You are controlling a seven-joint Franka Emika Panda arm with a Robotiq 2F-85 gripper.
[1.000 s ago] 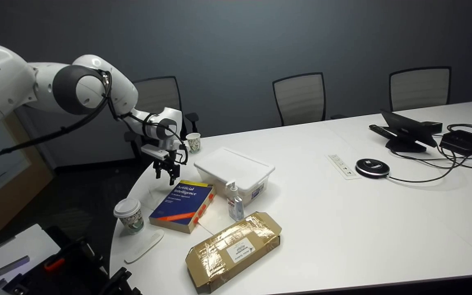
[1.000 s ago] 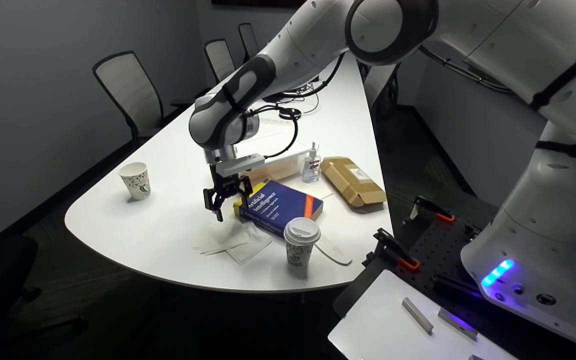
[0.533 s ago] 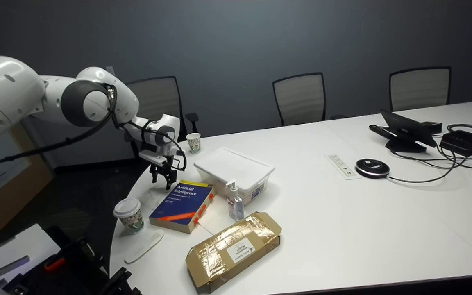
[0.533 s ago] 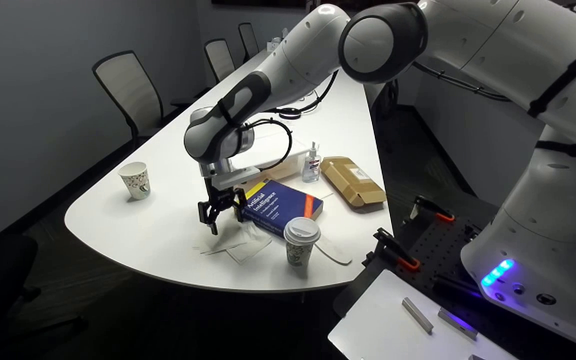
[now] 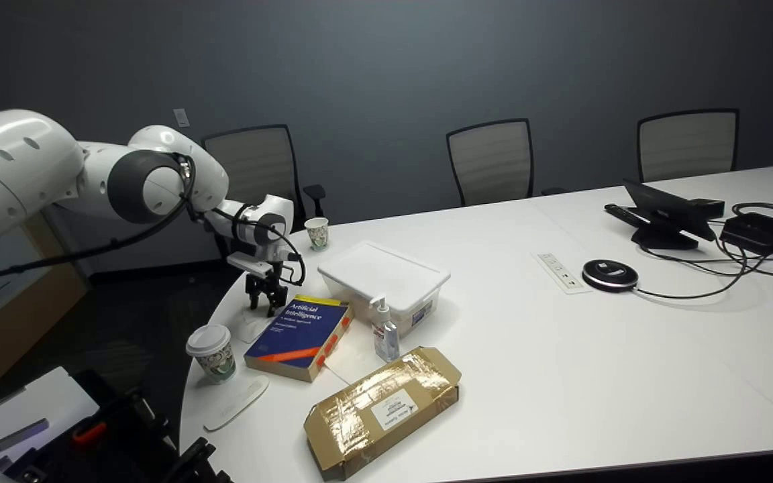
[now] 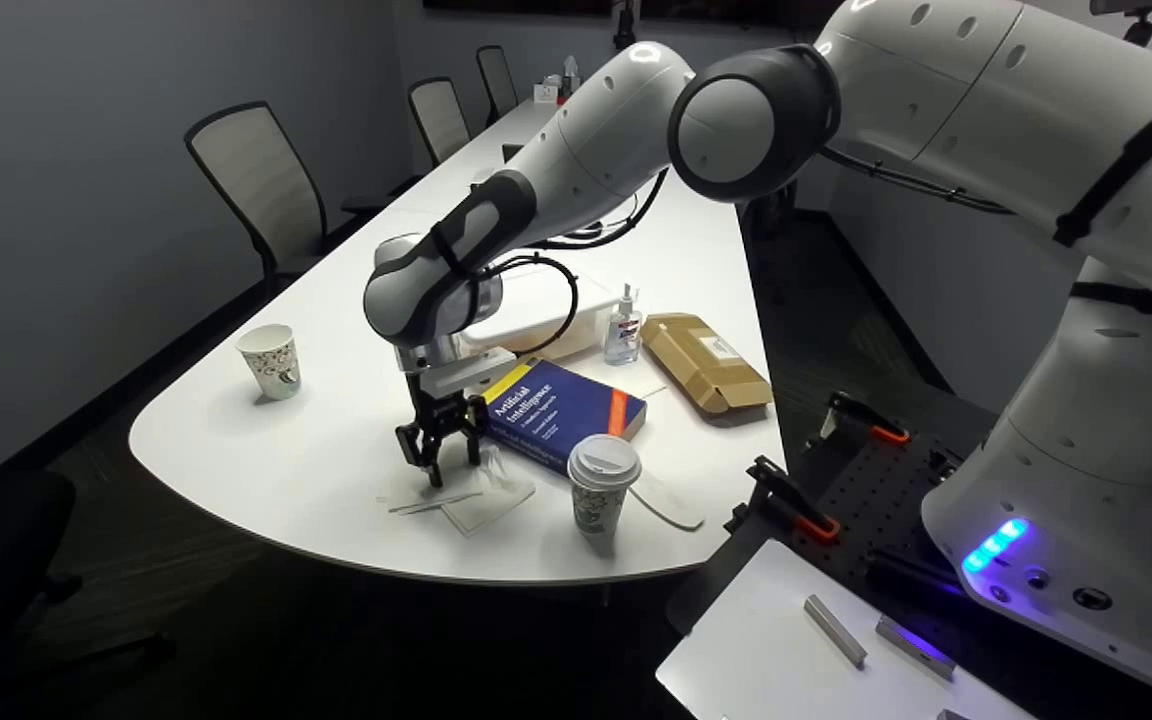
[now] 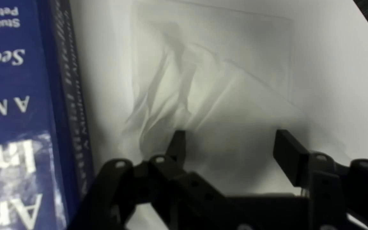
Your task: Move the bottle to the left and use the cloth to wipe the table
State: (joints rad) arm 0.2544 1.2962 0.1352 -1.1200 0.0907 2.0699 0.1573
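Note:
The small translucent pump bottle [image 5: 386, 339] stands upright beside the plastic box; it also shows in an exterior view [image 6: 623, 338]. The white cloth [image 6: 493, 502] lies thin and partly crumpled on the white table [image 6: 326, 470], next to the blue book; it also shows in the wrist view [image 7: 212, 76]. My gripper [image 6: 454, 472] points down over the cloth, its fingertips at or just above it. In the wrist view the gripper [image 7: 230, 143] has its fingers apart, with cloth below and between them. Whether the fingertips touch the cloth is hard to tell. The bottle is out of the wrist view.
The blue book [image 5: 296, 329] lies close beside the gripper. A lidded cup [image 6: 598, 500], a paper cup [image 6: 271, 362], a lidded plastic box [image 5: 383, 278], a cardboard box [image 5: 386, 409] and a flat white strip [image 5: 237, 402] are also on the table.
My gripper has moved down to the cloth, and its fingers have come somewhat closer together. The cloth has shifted slightly and bunched a little. The bottle has not moved.

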